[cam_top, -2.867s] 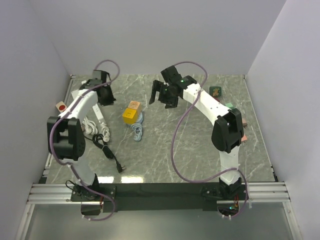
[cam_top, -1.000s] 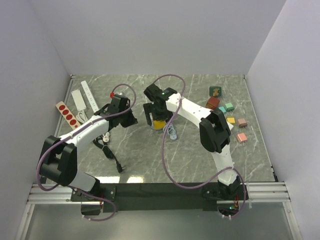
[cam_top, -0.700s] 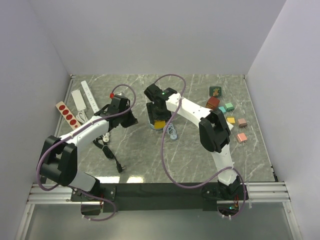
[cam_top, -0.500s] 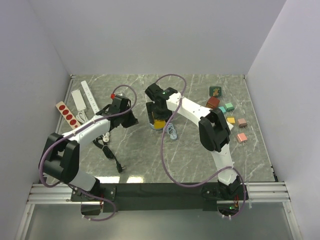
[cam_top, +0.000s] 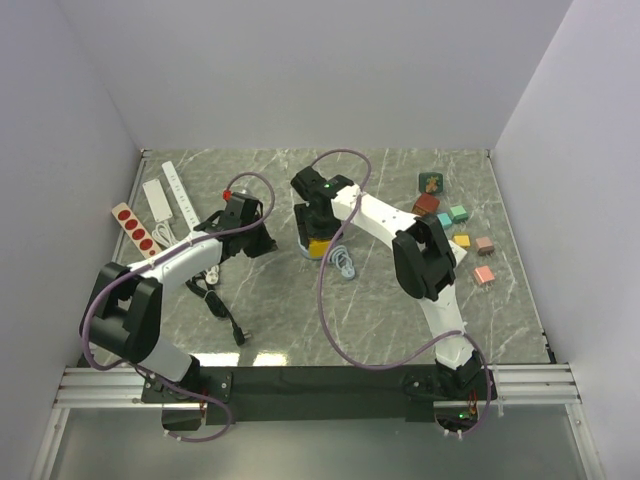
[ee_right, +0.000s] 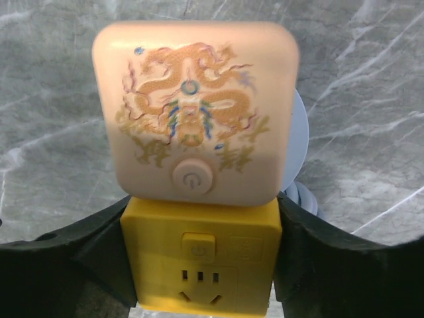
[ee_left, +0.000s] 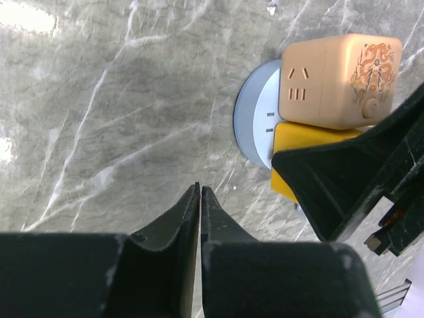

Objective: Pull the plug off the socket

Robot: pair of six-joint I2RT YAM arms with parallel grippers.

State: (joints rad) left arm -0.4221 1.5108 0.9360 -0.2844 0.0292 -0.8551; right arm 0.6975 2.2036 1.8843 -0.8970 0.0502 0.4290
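A yellow cube socket [ee_right: 201, 262] has a peach cube adapter [ee_right: 195, 109] with a dragon print joined to its far face. A pale blue disc [ee_right: 299, 142] lies under them. My right gripper [ee_right: 202, 265] is shut on the yellow cube, one black finger on each side. In the top view the right gripper [cam_top: 313, 230] covers most of the yellow cube [cam_top: 318, 247]. My left gripper [ee_left: 200, 189] is shut and empty over bare table, a short way left of the peach adapter [ee_left: 341, 79] and the yellow cube [ee_left: 308, 139]. It also shows in the top view [cam_top: 256, 240].
Two white power strips [cam_top: 180, 190] and one with red buttons [cam_top: 133, 227] lie at the far left. A black cable with a plug [cam_top: 222, 310] and a white cable [cam_top: 190, 262] lie near the left arm. A pale blue coiled cable [cam_top: 345, 262] lies by the cube. Small coloured blocks [cam_top: 460, 225] sit at right.
Since the earliest frame both arms have come in to the middle. Over the last second the right fingers have closed in on the yellow cube. The left gripper has barely moved.
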